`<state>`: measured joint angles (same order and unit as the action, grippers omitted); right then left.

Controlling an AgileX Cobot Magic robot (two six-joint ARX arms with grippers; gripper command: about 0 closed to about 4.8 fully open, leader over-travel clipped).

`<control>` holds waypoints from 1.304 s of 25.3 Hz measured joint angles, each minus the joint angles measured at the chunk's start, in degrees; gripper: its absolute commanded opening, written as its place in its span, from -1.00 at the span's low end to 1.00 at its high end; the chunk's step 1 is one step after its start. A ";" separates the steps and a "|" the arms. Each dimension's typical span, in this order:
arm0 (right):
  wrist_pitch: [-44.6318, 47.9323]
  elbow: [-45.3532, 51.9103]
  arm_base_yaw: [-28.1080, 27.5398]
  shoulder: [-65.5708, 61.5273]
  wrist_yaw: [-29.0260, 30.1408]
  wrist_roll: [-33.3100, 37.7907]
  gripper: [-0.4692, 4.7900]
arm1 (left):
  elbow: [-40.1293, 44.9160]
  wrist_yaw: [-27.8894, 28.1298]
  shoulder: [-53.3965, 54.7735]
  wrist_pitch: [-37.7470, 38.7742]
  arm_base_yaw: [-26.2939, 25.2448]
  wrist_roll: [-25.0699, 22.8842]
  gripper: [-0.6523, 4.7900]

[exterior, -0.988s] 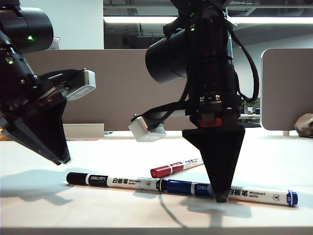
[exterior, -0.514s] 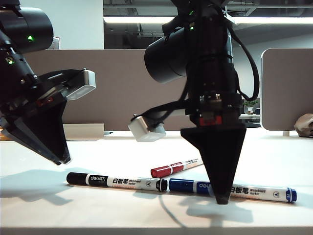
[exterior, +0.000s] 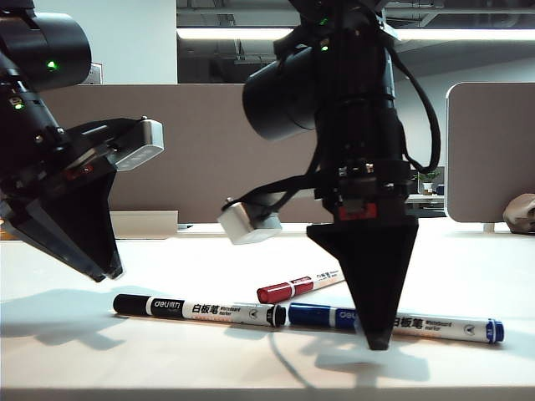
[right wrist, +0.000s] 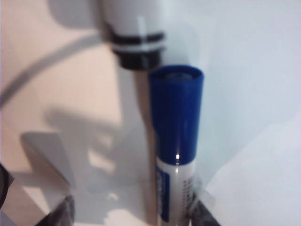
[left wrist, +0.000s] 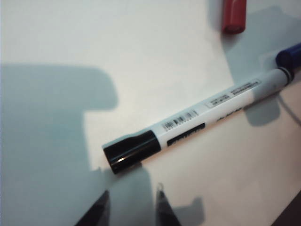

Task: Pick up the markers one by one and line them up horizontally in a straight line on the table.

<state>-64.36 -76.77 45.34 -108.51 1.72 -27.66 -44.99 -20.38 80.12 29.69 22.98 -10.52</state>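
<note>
Three markers lie on the white counter [exterior: 468, 267], lower centre of the exterior frame. Black-capped marker [exterior: 199, 309] lies left of centre, cap at its left end, running approx. horizontal; blue-capped marker [exterior: 396, 322] carries on from it to the right, blue cap almost touching the black one's tail end, w/ a blue plug at its far right end. The pair form a near-straight row, blue one tilted slightly downward to the right. Red-capped marker [exterior: 298, 286] sits just behind the join, angled up to the right, apart from the row. Right end effector [exterior: 378, 338] points straight down over the blue marker's barrel, tip at or just above it; in the right wrist view its fingers stand wide apart either side of the blue marker [right wrist: 177, 141], nothing gripped, black marker's tail [right wrist: 134, 33] just beyond the blue cap. Left end effector [exterior: 107, 271] hangs mid-left of the exterior frame, above the counter & up-left of the black cap; left wrist view shows its fingertips [left wrist: 162, 200] partly apart, empty, near the black marker [left wrist: 193, 125], w/ the red cap [left wrist: 234, 15] at that frame's upper right. Brown divider panel [exterior: 201, 150] stands behind.
</note>
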 measured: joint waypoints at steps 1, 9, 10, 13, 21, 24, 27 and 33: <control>0.02 0.00 0.35 0.00 0.20 0.02 0.38 | 0.00 0.00 0.00 0.02 0.00 0.00 -0.30; 0.00 0.00 0.98 0.00 1.07 0.46 0.38 | 0.00 -0.61 0.00 0.00 0.00 0.00 -0.30; 0.00 0.00 1.01 0.00 1.07 0.52 0.38 | 0.00 -1.40 0.00 0.00 0.00 0.00 -0.30; 0.00 0.00 1.16 0.00 1.03 0.72 0.38 | 0.00 -5.09 0.00 -0.09 0.02 0.00 -0.30; -0.07 0.00 1.40 0.00 1.38 1.03 0.37 | 0.00 -11.21 0.00 -2.69 0.04 1.38 -0.30; -0.07 0.00 1.40 0.00 1.38 1.05 0.32 | 0.00 -11.21 0.00 -2.69 0.02 1.38 -0.30; 0.00 0.00 1.40 0.00 1.38 1.03 0.32 | 0.00 -11.21 0.00 -2.69 0.02 1.40 -0.30; 0.24 0.09 1.40 -0.09 1.55 1.01 0.01 | 0.00 -11.17 0.00 -2.71 0.02 1.40 -0.30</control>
<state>-64.12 -76.69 46.74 -108.60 3.27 -26.65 -44.99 -31.55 80.12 26.98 23.00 -9.13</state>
